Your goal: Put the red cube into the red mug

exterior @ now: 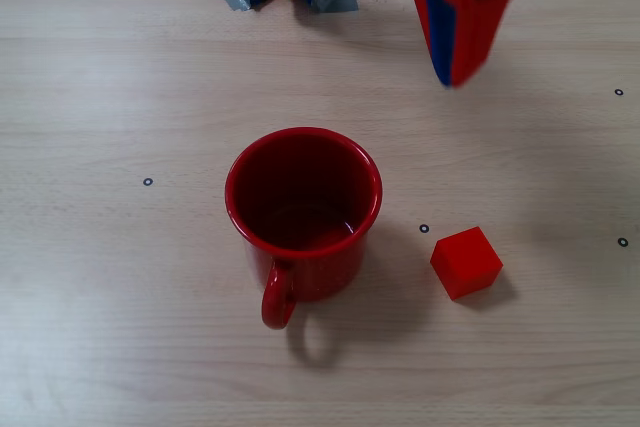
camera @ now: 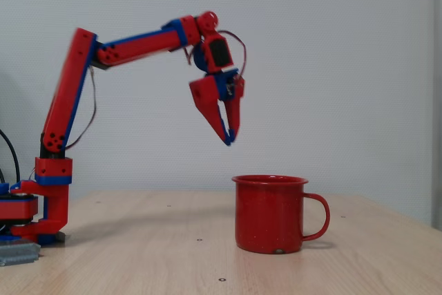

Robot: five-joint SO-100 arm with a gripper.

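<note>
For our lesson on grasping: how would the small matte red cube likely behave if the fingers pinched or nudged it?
The small matte red cube looks rigid, with flat faces, so it should probably slide rather than roll when nudged. Its matte surface suggests a fair grip. It rests flat on the pale wooden table, so tipping seems unlikely.

bright, even light | soft shadows below mug point(exterior: 302, 215) and cube point(exterior: 466, 261) | fingers point(exterior: 455, 42) slightly blurred
</note>
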